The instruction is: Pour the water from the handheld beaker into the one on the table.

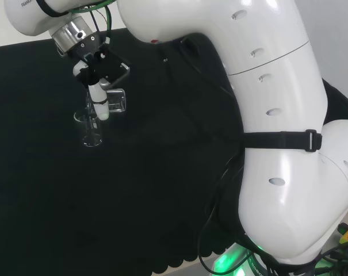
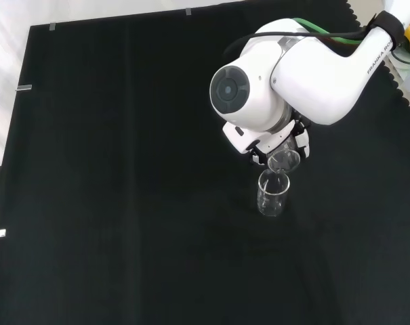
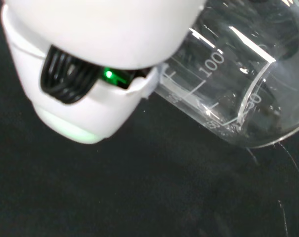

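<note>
White link [image 1: 289, 144] nearest head camera, at 3 o'clock. Hand [image 1: 99, 72] seen at 10 o'clock, fingers clamped on tilted beaker [image 1: 117, 100], tipped on its side. Standing beaker [image 1: 91, 129] set on black cloth [image 1: 162, 201] just beneath, rim near the tipped one's lip. Front view: beakers [image 2: 284, 161] [image 2: 272, 195] at 3 o'clock, wide bare cloth [image 2: 123, 203] leftward to the 9 o'clock edge.

Even, bright light falls from above; the black cloth on the table [image 2: 123, 203] swallows shadows. Soft glare sits on the white arm links [image 1: 277, 86]. In the wrist view the robot hand [image 3: 90, 74] is blurred and washed out, while the held beaker [image 3: 238, 89] shows sharp highlights, perhaps from ceiling lamps.
</note>
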